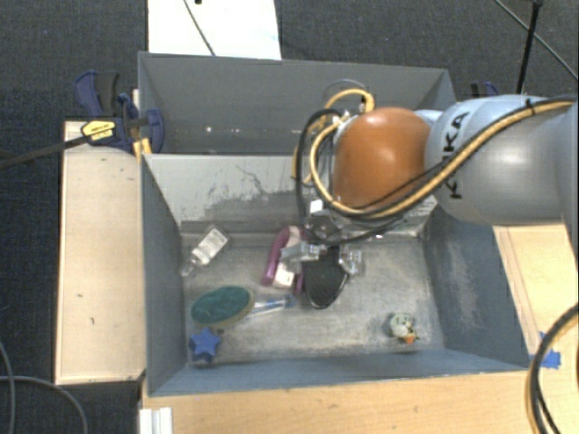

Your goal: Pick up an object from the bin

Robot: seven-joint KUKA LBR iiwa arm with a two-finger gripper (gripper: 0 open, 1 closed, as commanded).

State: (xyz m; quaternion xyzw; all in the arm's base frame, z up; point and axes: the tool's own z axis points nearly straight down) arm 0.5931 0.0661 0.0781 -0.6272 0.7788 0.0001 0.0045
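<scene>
Dark carpet (54, 61) lay round the grey metal bin (271, 107), whose scuffed floor carried a scattering of small things. Near the middle of that floor the end effector (318, 259) hung low beneath the arm's orange cover, right over a black rounded thing (324, 286), with a purple-and-white piece (276, 259) just beside it toward the left wall. Whether the end effector was apart or together could not be told, and nothing could be seen clamped in it. The black thing looked the likeliest pick, and the task seemed to be at the grasping step, with nothing yet lifted. To do it well, the close would want to centre on the black thing, keep clear of the purple piece so the two did not jam, and lift straight up only once the hold was firm, since a smooth rounded body may slip. Well apart lay a clear little bottle (206, 247) by the left wall, a green disc (220, 305) and a blue star (205, 344) toward the front left corner, and a small pale toy (402, 327) near the front edge.
</scene>
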